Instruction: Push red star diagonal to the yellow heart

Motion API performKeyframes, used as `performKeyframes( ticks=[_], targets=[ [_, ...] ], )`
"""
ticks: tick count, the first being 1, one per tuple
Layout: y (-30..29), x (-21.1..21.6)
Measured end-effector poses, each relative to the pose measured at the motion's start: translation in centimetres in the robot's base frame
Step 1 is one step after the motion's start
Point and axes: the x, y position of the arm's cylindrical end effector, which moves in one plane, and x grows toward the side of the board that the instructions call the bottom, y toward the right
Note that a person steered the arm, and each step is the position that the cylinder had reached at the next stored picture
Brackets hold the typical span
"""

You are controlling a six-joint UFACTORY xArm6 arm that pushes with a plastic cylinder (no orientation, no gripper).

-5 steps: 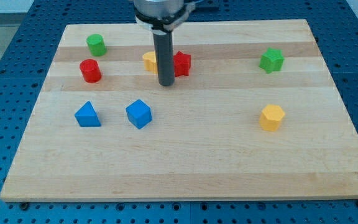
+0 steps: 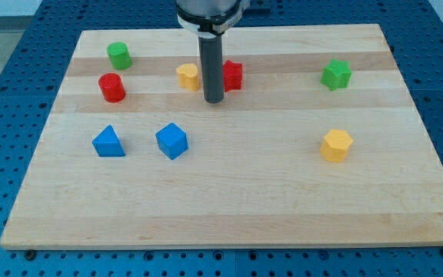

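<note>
Our rod hangs straight down from the view's top centre, upright and dark, our tip (image 2: 213, 101) resting at the board's upper middle.

The robot's arm ends in a straight, round rod (image 2: 213, 69), dark grey and smooth. It has a shiny stripe down its side. My tip (image 2: 214, 101) is flat. At the top middle, a wider silver and black ring (image 2: 208, 14) holds the rod.

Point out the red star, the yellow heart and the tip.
red star (image 2: 233, 75), camera view, its visible right part
yellow heart (image 2: 187, 76), camera view, its top face
my tip (image 2: 214, 101), camera view, rod's bottom end
</note>
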Motion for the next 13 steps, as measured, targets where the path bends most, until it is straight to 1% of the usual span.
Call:
performKeyframes(
  ticks=[1, 2, 3, 4, 5, 7, 8, 9, 10, 11, 12, 13],
  targets=[
    [0.1, -2.2],
    [0.1, -2.2],
    [0.1, -0.3],
    [1.9, 4.1],
    [4.7, 2.3],
    [2.3, -1.0],
    [2.1, -3.5],
    [2.1, -6.9],
    [0.7, -4.9],
    [-4.7, 2.3],
    [-9.3, 5.0],
    [-12.9, 5.2]
  ],
)
